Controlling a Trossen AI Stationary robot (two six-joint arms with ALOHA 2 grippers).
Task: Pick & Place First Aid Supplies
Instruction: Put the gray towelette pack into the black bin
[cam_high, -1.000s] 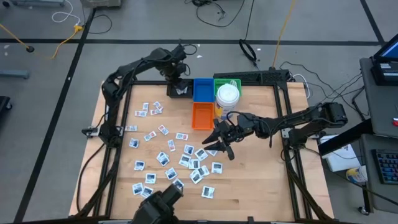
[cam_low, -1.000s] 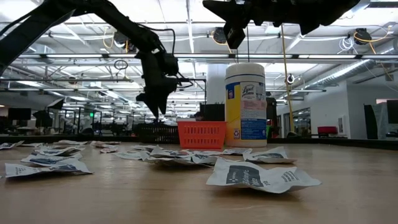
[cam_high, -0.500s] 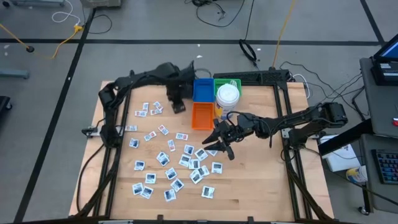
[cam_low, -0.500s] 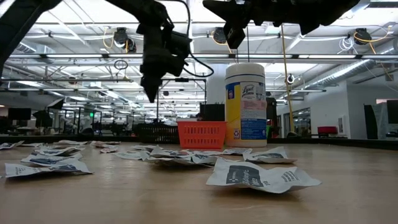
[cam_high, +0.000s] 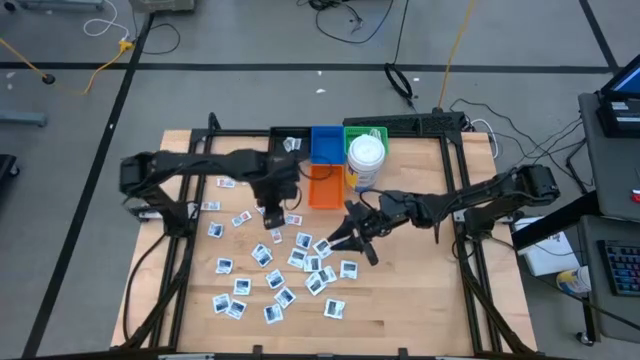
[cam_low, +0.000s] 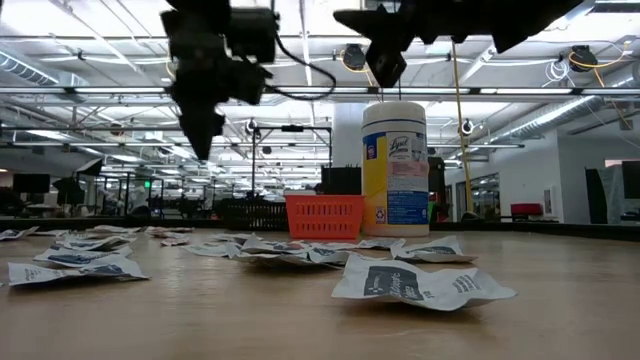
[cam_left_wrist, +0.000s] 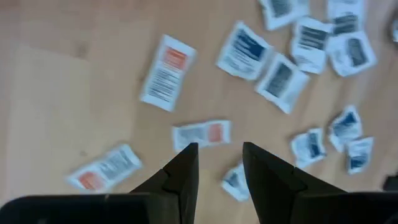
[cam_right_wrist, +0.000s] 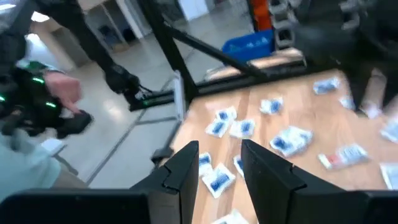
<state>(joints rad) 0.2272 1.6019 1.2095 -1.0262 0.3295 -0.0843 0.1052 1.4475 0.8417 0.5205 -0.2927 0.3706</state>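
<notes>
The first aid supplies (cam_high: 300, 255), small white packets with blue or red print, lie scattered flat over the wooden table's middle and near left; in the low view they show as (cam_low: 415, 282). My left gripper (cam_high: 268, 218) hangs above them, pointing steeply down, open and with nothing between its fingers (cam_left_wrist: 221, 152). A red-printed packet (cam_left_wrist: 201, 134) lies on the table just ahead of its fingertips. My right gripper (cam_high: 345, 238) hovers level above the packets' right side, open and with nothing in it (cam_right_wrist: 219, 152). Both grippers are well above the table in the low view, left (cam_low: 200, 140) and right (cam_low: 388, 70).
At the far middle stand an orange bin (cam_high: 325, 185), a blue bin (cam_high: 325, 143), a green bin (cam_high: 365, 132), a white wipes canister (cam_high: 367, 153) and a dark bin holding a packet (cam_high: 290, 145). Black frame rails (cam_high: 190, 230) run along the table's sides.
My left gripper has swung from above the dark bin at the far edge toward the near edge. It now hangs over the scattered packets and has rolled somewhat on the way. A white packet stays behind in the dark bin.
</notes>
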